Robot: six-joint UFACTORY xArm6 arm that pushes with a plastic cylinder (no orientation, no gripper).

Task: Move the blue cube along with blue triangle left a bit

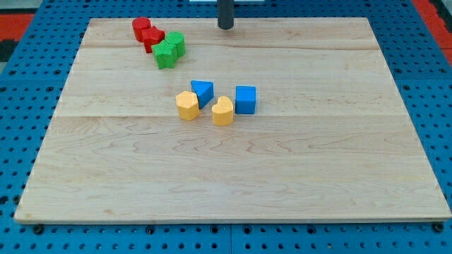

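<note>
Camera view: my tip (225, 27) rests at the tabletop's (318, 176) top edge, well apart from the blue cube (246, 99) and blue triangle (202, 92) near the middle. No gripper exists, only the rod. Two yellow blocks (187, 106) (222, 111) sit just beside them.

My tip (225, 27) rests on the wooden board (282, 176) near the view's top edge, well apart from the blocks. Near the top left, two red blocks (147, 33) touch two green blocks (169, 49). Near the middle, a yellow block (187, 106), blue triangle (203, 92), yellow heart (222, 111) and blue cube (246, 99) cluster close together.
</note>
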